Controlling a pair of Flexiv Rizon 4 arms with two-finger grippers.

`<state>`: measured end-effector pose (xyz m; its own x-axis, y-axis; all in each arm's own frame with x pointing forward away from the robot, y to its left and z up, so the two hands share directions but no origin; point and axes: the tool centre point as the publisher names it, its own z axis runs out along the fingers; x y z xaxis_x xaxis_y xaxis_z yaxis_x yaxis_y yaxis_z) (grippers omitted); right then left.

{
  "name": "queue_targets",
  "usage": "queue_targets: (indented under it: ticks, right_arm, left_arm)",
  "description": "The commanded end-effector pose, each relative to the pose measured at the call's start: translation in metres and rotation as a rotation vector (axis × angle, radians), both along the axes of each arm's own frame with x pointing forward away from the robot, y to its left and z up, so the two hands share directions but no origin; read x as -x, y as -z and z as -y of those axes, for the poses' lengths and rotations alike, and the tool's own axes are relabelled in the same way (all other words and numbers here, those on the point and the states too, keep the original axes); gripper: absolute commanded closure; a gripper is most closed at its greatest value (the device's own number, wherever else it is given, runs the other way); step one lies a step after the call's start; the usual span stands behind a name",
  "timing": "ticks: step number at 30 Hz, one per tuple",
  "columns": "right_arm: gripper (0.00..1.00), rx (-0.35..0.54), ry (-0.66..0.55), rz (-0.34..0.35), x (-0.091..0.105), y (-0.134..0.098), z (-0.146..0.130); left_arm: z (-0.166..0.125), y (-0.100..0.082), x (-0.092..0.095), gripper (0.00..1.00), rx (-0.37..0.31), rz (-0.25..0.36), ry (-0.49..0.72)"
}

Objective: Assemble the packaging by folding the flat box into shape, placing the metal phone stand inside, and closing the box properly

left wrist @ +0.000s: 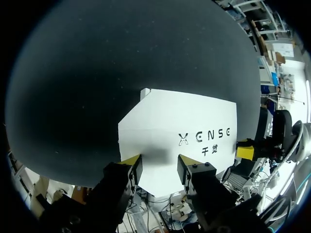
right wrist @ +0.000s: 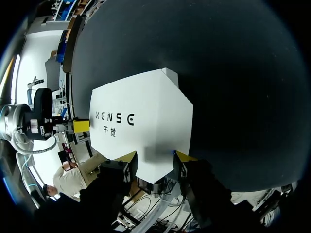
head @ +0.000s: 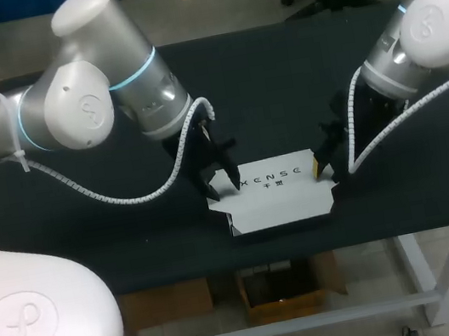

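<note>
A white box [head: 276,194] with dark print stands near the black table's front edge, its printed panel facing up and small flaps along its near side. My left gripper [head: 223,184] points down at the box's left end. Its yellow fingertips [left wrist: 132,160] stand apart over the white panel [left wrist: 184,116], nothing pinched between them. My right gripper [head: 323,167] stands likewise at the right end, open, tips spread over the panel [right wrist: 146,111]. Each wrist view shows the other arm's yellow tip at the far end. No phone stand is in view.
The black table top [head: 279,81] stretches wide behind the box and to both sides. The table's front edge [head: 307,249] runs just below the box.
</note>
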<state>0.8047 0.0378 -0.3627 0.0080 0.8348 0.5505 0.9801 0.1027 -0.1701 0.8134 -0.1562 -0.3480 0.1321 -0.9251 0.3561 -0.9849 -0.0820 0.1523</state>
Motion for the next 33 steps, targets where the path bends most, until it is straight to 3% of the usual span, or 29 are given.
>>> queue_targets:
  ticks: [1,22,33]
  right_arm:
    - [0.55,0.004,0.009,0.009,0.0031,0.0005,-0.0003]
    - [0.55,0.022,0.064,0.051,0.0001,0.0042,-0.0016]
    - [0.54,0.013,0.083,0.027,-0.0064,0.0022,-0.0021]
  left_arm:
    - [0.0030,-0.0013,0.0023,0.53,-0.012,0.005,0.000]
    - [0.0051,0.0009,0.0046,0.53,-0.039,0.010,-0.034]
    - [0.0012,0.0042,-0.0002,0.54,-0.027,-0.011,-0.033]
